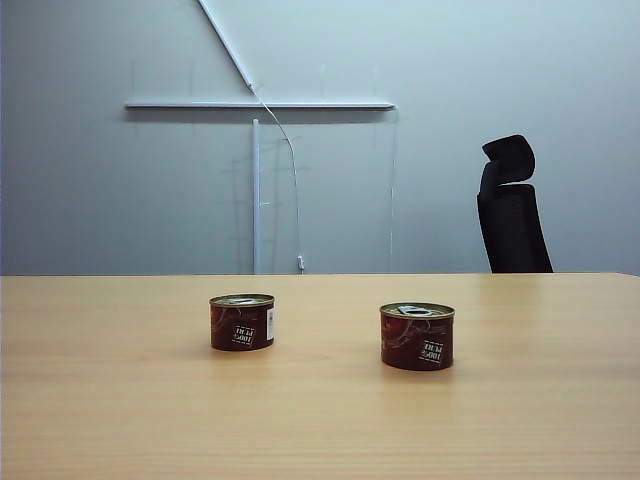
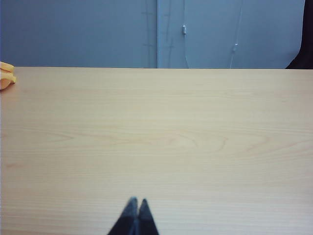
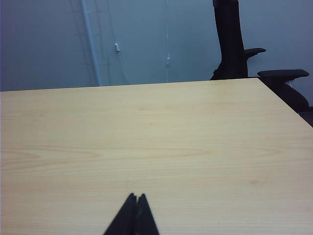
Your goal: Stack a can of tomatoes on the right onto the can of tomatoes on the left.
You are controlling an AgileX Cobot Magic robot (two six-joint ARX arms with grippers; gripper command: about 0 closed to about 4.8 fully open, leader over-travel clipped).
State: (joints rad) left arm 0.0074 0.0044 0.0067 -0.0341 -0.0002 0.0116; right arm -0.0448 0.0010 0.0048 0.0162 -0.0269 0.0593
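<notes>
Wood tabletop (image 1: 120,400), 2 dark-red tins apart; left claw (image 2: 136,201) and right claw (image 3: 136,197) clenched, empty. Nothing started; right claw must open over the right-hand tin (image 1: 417,336), then lift it onto the left-hand tin (image 1: 241,321).

Two tomato cans stand well apart on the table (image 1: 100,400): the left can (image 1: 241,321) farther back, the right can (image 1: 417,336) nearer. An office chair (image 1: 510,210) stands behind the table's right end.

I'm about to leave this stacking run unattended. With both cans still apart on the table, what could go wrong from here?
The left can and right can are the same width, so a slightly off-centre placement could let the top one slide off. Both have pull-tab lids, an uneven seat. Neither wrist view shows a can, and the left gripper and right gripper are shut, so the right must open and find its can first.
</notes>
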